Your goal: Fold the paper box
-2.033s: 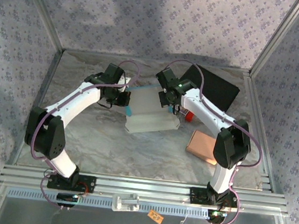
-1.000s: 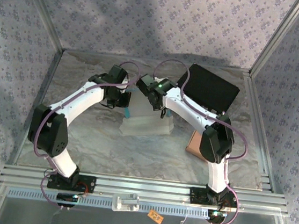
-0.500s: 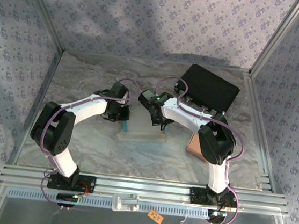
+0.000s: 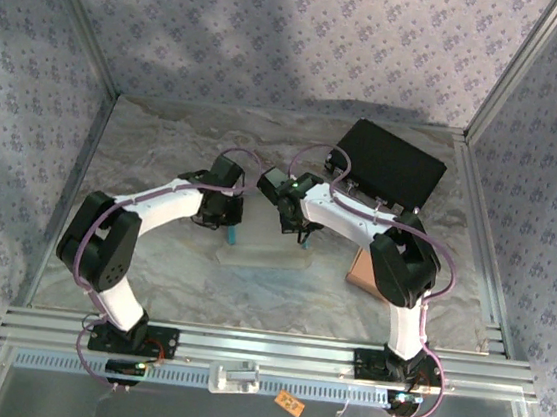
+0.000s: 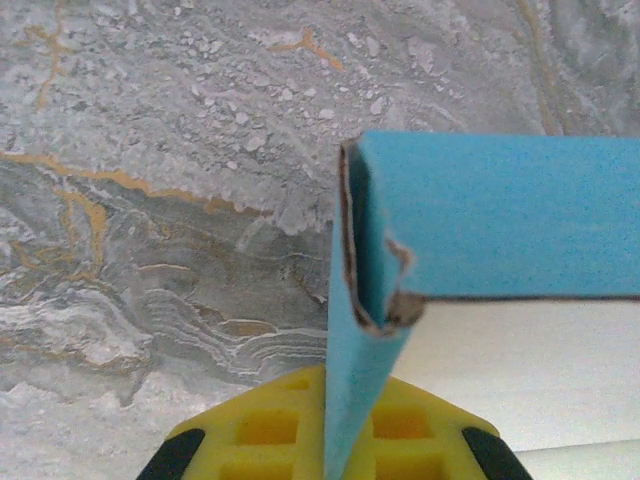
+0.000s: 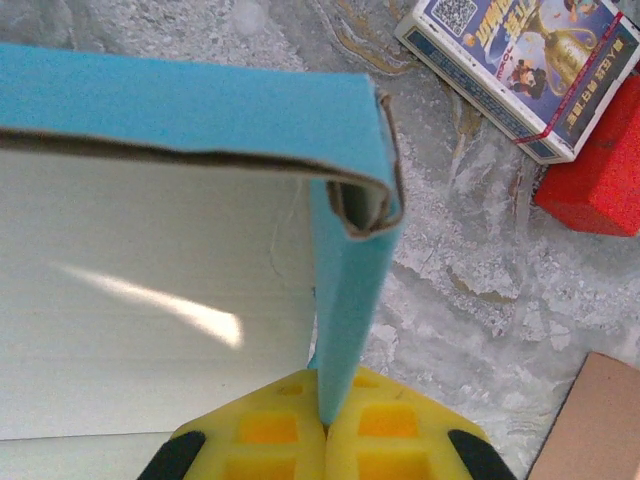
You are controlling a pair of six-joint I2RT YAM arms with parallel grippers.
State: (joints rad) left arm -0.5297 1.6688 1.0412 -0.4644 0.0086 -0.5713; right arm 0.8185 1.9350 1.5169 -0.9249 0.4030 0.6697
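Observation:
The paper box [image 4: 263, 255] lies mid-table, blue outside and white inside, its white panel low and facing the front. My left gripper [image 4: 230, 225] is at its left end and my right gripper [image 4: 305, 236] at its right end. In the left wrist view the yellow fingers [image 5: 250, 430] of the left gripper [image 5: 350, 440] are shut on the thin blue left side wall [image 5: 365, 380], below a frayed corner [image 5: 390, 300]. The right gripper [image 6: 325, 425] is shut on the blue right side wall [image 6: 345, 300], with the white inner panel [image 6: 150, 300] to its left.
A black case [image 4: 389, 166] lies at the back right and a brown cardboard piece [image 4: 362, 268] sits just right of the box. In the right wrist view a printed card pack [image 6: 520, 60] and a red block [image 6: 600, 170] lie close beyond the box's right corner.
Over two seconds both grippers brought the box forward and down, so it looks much flatter from above. In the last half second almost nothing has moved.

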